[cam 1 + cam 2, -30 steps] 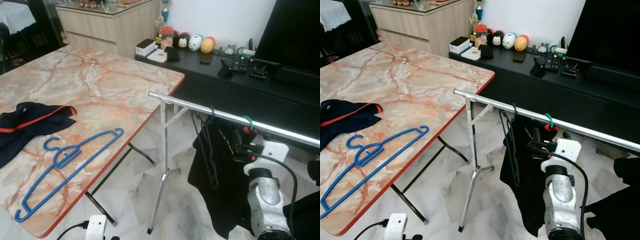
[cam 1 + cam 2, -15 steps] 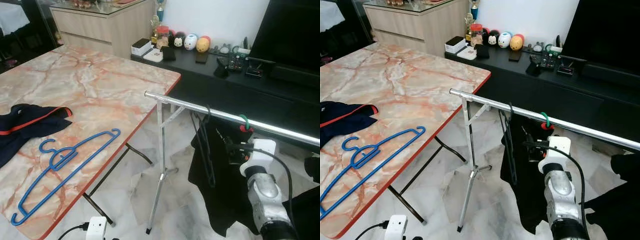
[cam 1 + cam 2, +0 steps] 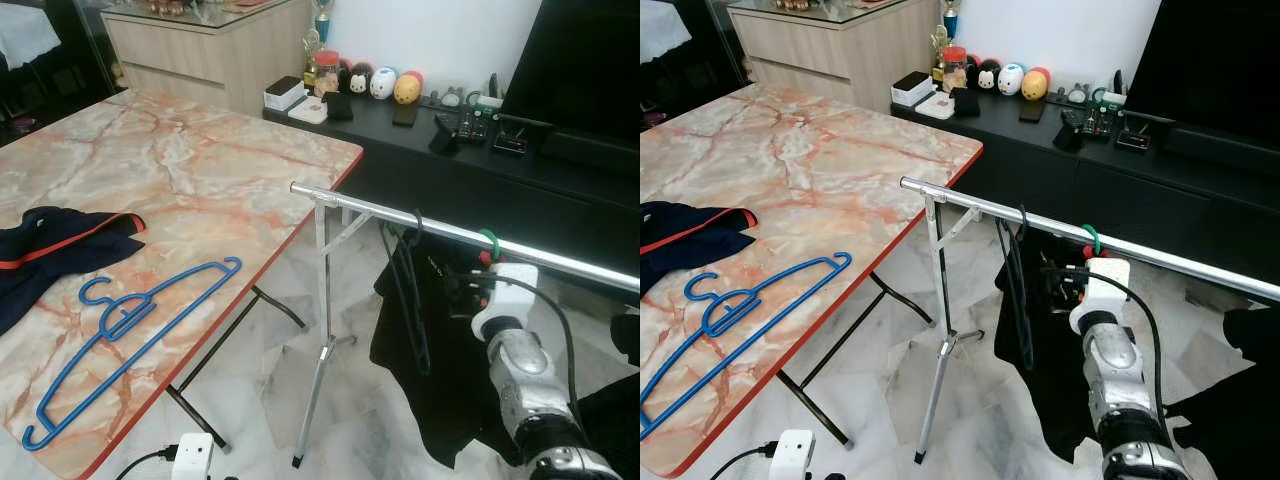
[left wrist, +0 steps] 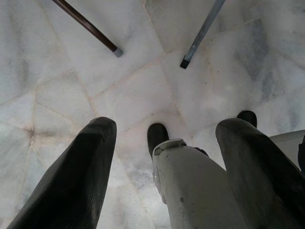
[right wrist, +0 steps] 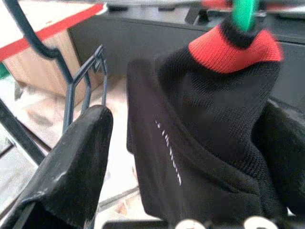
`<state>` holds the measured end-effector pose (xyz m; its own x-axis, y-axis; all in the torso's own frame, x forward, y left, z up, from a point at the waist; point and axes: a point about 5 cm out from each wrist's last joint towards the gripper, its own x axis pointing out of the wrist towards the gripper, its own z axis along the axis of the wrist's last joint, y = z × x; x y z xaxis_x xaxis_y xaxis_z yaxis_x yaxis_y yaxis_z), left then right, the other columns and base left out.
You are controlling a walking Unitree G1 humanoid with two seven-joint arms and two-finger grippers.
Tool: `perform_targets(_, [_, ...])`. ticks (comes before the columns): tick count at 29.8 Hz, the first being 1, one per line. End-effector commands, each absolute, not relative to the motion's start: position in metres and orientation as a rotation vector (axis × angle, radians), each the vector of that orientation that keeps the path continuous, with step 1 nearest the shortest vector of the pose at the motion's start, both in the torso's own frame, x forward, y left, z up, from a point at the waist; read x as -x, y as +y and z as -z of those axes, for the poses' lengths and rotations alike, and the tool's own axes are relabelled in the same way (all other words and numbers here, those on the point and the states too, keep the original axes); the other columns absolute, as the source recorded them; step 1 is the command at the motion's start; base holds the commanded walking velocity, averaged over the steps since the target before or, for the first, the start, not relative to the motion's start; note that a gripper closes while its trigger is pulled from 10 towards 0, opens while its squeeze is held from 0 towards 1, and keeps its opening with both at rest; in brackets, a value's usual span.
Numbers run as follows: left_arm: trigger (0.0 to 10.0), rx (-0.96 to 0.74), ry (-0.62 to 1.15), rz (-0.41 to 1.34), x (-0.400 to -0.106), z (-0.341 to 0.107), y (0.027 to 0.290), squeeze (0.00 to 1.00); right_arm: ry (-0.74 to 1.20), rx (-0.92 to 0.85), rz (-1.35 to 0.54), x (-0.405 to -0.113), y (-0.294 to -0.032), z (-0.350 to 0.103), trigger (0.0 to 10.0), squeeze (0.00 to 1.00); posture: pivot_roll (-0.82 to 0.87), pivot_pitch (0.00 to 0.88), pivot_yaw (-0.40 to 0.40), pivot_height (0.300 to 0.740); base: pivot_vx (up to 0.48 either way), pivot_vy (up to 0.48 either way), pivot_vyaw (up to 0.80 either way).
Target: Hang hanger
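Note:
A black shirt (image 3: 432, 385) with a red collar hangs on a green hanger (image 3: 490, 243) from the silver rail (image 3: 370, 210). Beside it on the rail hangs a bare dark hanger (image 3: 408, 290). My right gripper (image 5: 190, 124) is open, its fingers (image 5: 66, 167) standing either side of the shirt just below the collar; in the left eye view the right gripper (image 3: 458, 296) is pressed into the cloth. A blue hanger (image 3: 130, 335) lies flat on the marble table (image 3: 220, 170). My left gripper (image 4: 167, 129) hangs open above the floor.
A navy garment with red trim (image 3: 55, 245) lies on the table's left side. A low black cabinet (image 3: 450, 170) with small toys and a dark TV stands behind the rail. The rail's tripod stand (image 3: 318, 350) and table legs rest on the white tiled floor.
My right arm has pushed forward and left into the hanging shirt, which has swung a little towards the bare hanger. The blue hanger has not moved.

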<state>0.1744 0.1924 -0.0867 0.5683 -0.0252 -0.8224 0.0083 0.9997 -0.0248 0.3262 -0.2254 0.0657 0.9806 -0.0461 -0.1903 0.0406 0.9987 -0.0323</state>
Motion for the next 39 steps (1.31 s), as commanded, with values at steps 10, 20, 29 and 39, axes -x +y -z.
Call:
perform_targets(10, [10.0, 0.003, 0.986, 0.018, -0.172, 0.088, 0.194, 0.00, 0.260, 0.040, 0.030, -0.325, -0.224, -0.056, 0.0, 0.00, 0.00, 0.000, 0.015, 0.740, 0.000, 0.000, 0.00])
perform_targets(20, [10.0, -0.001, 0.976, 0.027, -0.176, 0.087, 0.190, 0.00, 0.233, 0.037, 0.020, -0.329, -0.221, -0.060, 0.0, 0.00, 0.01, 0.000, 0.014, 0.740, 0.000, 0.000, 0.00])
perform_targets(29, [10.0, -0.014, 0.977, 0.032, -0.174, 0.087, 0.194, 0.00, 0.199, 0.020, 0.016, -0.329, -0.219, -0.062, 0.0, 0.00, 0.01, 0.000, 0.014, 0.740, 0.000, 0.000, 0.00])
perform_targets(39, [10.0, -0.016, 0.979, 0.036, -0.177, 0.086, 0.191, 0.00, 0.129, -0.005, 0.061, -0.331, -0.218, -0.069, 0.0, 0.00, 0.01, 0.000, 0.015, 0.740, 0.000, 0.000, 0.00])
